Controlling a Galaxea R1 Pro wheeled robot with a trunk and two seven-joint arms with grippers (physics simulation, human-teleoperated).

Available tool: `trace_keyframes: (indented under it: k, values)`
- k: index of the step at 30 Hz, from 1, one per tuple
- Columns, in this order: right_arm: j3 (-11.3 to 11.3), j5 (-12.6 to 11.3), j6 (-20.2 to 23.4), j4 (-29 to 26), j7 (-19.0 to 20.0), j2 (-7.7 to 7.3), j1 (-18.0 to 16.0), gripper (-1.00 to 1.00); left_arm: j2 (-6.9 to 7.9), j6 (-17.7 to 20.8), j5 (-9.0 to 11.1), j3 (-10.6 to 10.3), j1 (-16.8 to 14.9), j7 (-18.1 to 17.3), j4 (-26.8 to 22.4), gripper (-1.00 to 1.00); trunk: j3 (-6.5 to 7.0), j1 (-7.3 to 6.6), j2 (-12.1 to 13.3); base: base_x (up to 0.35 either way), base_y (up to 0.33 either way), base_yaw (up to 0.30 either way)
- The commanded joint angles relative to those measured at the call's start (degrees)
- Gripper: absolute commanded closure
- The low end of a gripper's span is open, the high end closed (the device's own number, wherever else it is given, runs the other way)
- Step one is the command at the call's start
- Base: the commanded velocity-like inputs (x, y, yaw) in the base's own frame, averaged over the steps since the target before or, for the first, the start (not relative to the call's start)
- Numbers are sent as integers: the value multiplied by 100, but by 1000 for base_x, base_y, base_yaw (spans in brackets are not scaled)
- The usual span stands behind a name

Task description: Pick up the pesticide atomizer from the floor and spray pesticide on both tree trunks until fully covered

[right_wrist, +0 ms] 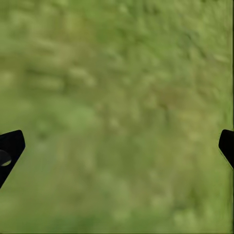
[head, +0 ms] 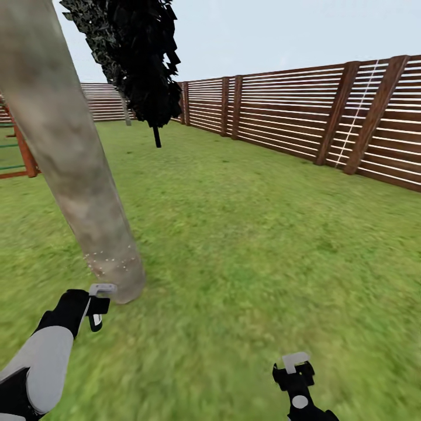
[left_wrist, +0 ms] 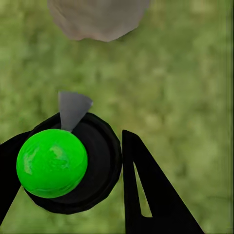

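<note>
- A brown slatted wooden fence point(head: 304, 111) runs along the right and far side of the grass lawn point(head: 251, 245); a second, dark-crowned tree point(head: 137, 58) stands well back near its corner.
- A reddish wooden frame point(head: 23, 149) shows behind the near tree trunk point(head: 70, 158) on the left.
- Open grass lies ahead and to the right, up to the fence.
- The trunk is a thick, mottled grey-brown column (leaning in the head view), with fine white specks of pesticide point(head: 111, 262) dotted near its base.
- The left gripper point(left_wrist: 73, 170) clamps the pesticide atomizer point(left_wrist: 68, 163), a black body with a bright green ball and a grey nozzle, just beside the trunk's foot.
- The right gripper point(right_wrist: 117, 146) is spread wide over bare grass, holding nothing.
</note>
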Motion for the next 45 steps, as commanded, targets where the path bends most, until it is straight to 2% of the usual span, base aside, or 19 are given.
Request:
trace_keyframes:
  k: [1,7,16,21,22,24,26,42,45]
  values:
    - [15,26,-3,8,-33,1,-4,-100,-5,14,-61,36,-6,-55,-12,100,-5,0,-2,130,-256,4]
    - [17,24,-3,8,-27,1,-4,-100,0,14,-61,36,-6,-55,-12,100,-5,0,-2,93,-264,22]
    - [20,26,-3,8,-26,1,-4,-100,-4,14,-61,23,-6,-55,-6,100,-5,0,-2,67,-273,261]
    - [15,24,-3,7,-30,1,-4,-100,31,14,-66,38,-6,0,-11,100,-5,0,-2,137,-272,57]
    - [15,24,-3,7,-31,1,-4,-100,51,14,-68,66,-6,20,-12,100,-5,0,-2,147,-271,2]
    - [15,26,-3,4,-28,1,-4,-100,77,1,-77,330,14,39,-16,100,-5,0,-2,147,-271,83]
    - [16,26,-3,7,-30,1,-4,-100,81,-3,-98,397,32,42,-19,100,-5,0,-2,148,-271,216]
    - [15,25,-3,7,-32,1,-4,-100,0,1,-114,369,100,48,-9,100,-5,0,-2,151,-269,275]
    - [15,26,-3,7,-31,1,-4,-100,68,4,-129,419,107,51,-26,100,-5,0,-2,219,-213,274]
